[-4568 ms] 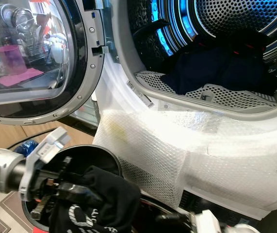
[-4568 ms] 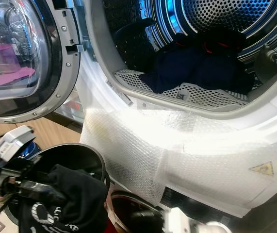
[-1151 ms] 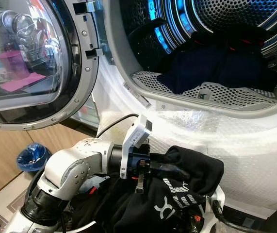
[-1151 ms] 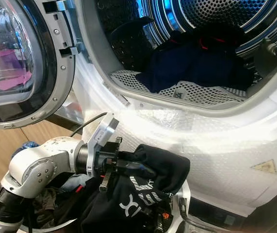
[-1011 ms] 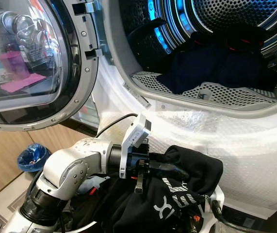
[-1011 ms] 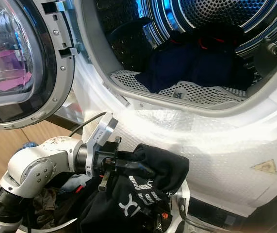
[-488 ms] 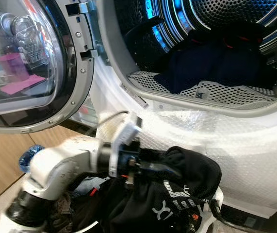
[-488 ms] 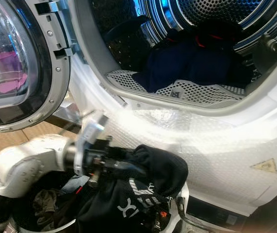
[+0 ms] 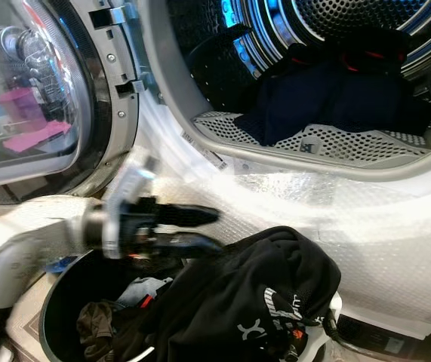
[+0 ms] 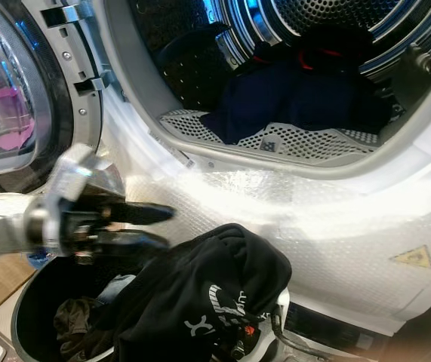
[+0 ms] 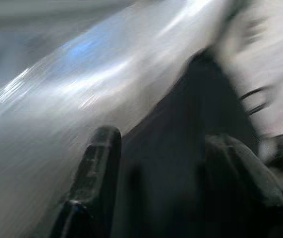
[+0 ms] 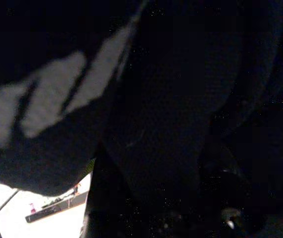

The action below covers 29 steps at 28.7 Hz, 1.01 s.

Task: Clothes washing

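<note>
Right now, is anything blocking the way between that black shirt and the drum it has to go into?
Nothing visible blocks it. The door is swung wide to the left and the drum opening gapes above the black shirt. Dark clothes already lie inside, with room above them.

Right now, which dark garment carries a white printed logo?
The black garment held up on the right end effector; the dark navy clothes inside the drum are plain.

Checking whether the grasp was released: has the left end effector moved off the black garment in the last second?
Yes. The left end effector has pulled back toward the open door, fingers open, and left the black garment on the right one.
</note>
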Available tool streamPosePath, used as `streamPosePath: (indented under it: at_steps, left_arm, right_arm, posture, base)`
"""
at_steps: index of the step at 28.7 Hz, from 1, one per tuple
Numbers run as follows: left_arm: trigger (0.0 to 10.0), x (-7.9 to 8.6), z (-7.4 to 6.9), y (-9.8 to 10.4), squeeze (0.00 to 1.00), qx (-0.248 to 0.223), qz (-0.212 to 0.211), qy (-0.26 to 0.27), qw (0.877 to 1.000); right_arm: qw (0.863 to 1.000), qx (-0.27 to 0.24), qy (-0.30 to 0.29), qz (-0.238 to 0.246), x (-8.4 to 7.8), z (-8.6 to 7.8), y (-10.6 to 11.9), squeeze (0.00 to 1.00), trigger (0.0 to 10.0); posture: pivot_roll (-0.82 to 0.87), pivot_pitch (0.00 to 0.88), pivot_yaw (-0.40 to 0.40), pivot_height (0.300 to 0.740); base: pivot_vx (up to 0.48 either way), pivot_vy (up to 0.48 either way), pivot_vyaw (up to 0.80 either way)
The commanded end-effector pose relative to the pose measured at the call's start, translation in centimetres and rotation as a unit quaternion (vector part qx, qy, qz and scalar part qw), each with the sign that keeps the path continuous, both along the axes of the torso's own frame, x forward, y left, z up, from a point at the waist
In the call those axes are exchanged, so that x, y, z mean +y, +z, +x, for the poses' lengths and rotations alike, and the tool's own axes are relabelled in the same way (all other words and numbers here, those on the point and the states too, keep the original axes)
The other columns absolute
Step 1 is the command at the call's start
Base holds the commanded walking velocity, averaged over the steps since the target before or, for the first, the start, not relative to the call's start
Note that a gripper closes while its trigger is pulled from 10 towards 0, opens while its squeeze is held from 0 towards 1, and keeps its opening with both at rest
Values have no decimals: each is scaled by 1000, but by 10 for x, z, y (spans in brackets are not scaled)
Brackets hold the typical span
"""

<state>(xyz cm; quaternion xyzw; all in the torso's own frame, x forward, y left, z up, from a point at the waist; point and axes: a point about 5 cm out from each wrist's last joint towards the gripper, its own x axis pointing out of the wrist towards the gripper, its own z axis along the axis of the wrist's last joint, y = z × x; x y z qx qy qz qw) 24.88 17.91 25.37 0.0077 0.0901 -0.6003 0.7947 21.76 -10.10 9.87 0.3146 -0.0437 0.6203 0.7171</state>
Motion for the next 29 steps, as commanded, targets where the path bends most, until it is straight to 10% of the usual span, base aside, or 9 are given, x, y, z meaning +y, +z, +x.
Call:
streamPosePath:
  at_steps: [1,9,18,19,23,24,29]
  left_arm:
    - [10000,20,3,-9,1000,4,34,66,997]
    - [10000,52,9,-69,1000,46,94,229,968]
    - [10000,76,14,-149,1000,84,127,392,907]
    - [10000,80,14,-156,576,79,128,413,898]
    - [10000,98,16,-176,396,47,127,509,850]
    - [10000,101,17,-174,67,32,113,534,837]
    - [10000,116,16,-169,0,-55,84,622,777]
  right_arm:
    - [1000,-15,2,12,2,-1,5,0,0]
    - [1000,-21,1,10,-3,-1,8,0,0]
    - [1000,-28,3,3,-9,-4,13,0,0]
    - [1000,-30,4,3,-9,-5,14,0,0]
    - [999,-37,4,7,-8,-9,20,0,0]
    - [999,-40,3,10,-7,-10,22,0,0]
    - [999,-48,0,23,-6,-14,31,0,0]
  posture:
    - [39,0,178,740]
    - [39,0,170,740]
    - [24,0,149,740]
    - [23,0,149,740]
    - [4,0,145,740]
    - [1,0,143,740]
    - [5,0,124,740]
  base:
    - [0,0,0]
    - [0,0,0]
    - [0,0,0]
    - [0,0,0]
    - [0,0,0]
    - [0,0,0]
    - [0,0,0]
